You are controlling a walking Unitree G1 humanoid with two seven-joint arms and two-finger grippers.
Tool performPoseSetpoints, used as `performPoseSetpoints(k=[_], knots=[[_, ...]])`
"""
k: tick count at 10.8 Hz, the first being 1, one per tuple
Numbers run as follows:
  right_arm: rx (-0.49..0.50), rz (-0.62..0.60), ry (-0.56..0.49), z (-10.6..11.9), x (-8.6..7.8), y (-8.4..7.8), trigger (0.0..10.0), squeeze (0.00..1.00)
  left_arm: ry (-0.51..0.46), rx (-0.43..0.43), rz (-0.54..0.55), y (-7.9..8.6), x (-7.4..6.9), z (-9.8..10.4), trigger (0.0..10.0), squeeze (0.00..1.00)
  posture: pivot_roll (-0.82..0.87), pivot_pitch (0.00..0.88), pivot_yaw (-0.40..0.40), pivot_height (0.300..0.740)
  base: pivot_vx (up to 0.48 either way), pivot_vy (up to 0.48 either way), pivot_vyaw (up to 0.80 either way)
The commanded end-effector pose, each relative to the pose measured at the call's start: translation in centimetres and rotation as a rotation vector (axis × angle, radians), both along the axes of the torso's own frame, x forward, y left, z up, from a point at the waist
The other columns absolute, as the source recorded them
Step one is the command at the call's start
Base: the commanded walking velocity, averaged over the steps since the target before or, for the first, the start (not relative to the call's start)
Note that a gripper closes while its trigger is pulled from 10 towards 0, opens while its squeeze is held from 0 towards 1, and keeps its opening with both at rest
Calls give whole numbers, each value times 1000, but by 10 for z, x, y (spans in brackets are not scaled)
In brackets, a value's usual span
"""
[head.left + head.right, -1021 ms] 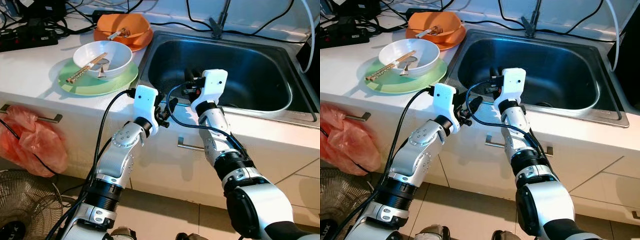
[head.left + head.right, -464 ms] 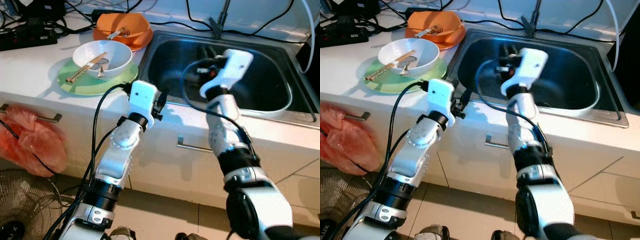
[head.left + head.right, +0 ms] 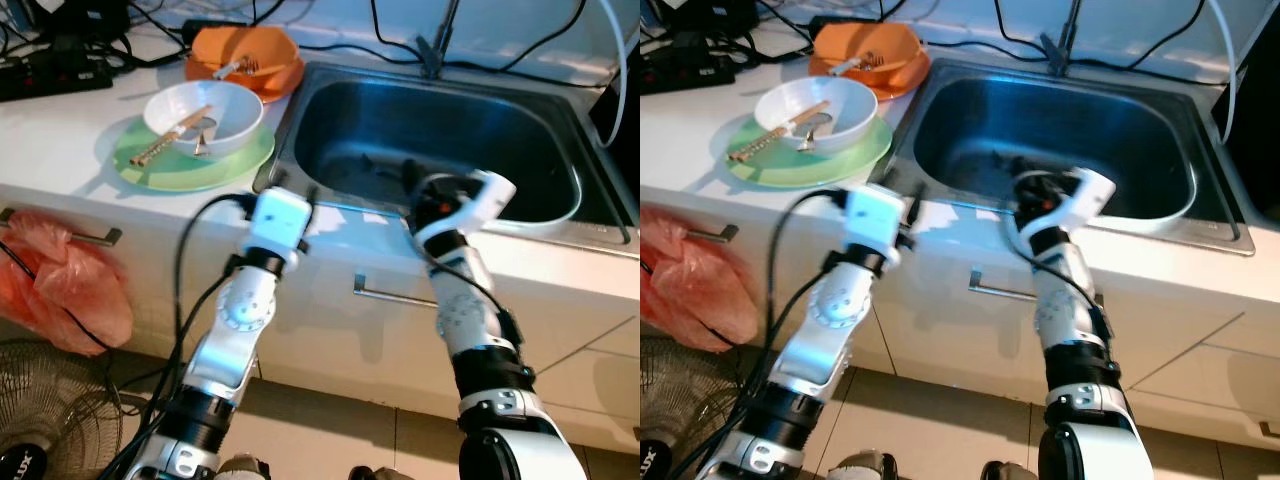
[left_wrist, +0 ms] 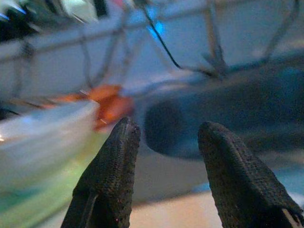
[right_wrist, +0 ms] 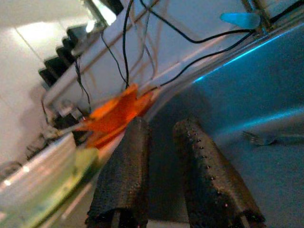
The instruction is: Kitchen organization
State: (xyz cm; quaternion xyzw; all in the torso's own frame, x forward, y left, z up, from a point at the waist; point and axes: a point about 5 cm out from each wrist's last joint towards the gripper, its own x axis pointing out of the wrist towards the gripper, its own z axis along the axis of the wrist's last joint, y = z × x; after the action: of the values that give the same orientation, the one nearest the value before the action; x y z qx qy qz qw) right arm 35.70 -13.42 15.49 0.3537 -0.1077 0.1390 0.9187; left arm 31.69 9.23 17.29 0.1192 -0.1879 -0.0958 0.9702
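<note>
A white bowl (image 3: 205,115) holding chopsticks and a spoon stands on a green plate (image 3: 180,168) on the counter. Behind it is an orange bowl (image 3: 245,55) with a utensil in it. Right of them lies the steel sink (image 3: 540,200), with a fork (image 5: 259,137) on its bottom. My left gripper (image 3: 293,183) is at the counter's front edge between plate and sink; its fingers (image 4: 111,175) are open and hold nothing. My right gripper (image 3: 412,180) reaches over the sink's front rim, its fingers (image 5: 126,166) a narrow gap apart, holding nothing.
A power strip (image 3: 55,78) and cables lie along the back of the counter. The faucet base (image 3: 435,55) stands behind the sink. A red plastic bag (image 3: 60,290) hangs from a drawer handle, and a floor fan (image 3: 50,420) sits below it. A cabinet handle (image 3: 385,293) is under the sink.
My right arm has shifted a little at the sink's front rim. My left gripper has shifted a little at the counter's front edge.
</note>
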Motion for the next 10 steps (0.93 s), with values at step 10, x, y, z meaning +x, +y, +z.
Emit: performPoseSetpoints(k=[10], knots=[[-127,290,-221,25,-25,14,10000,0,-96,-382,-85,25,-23,51,10000,0,239,121,-76,740,0,0,0]])
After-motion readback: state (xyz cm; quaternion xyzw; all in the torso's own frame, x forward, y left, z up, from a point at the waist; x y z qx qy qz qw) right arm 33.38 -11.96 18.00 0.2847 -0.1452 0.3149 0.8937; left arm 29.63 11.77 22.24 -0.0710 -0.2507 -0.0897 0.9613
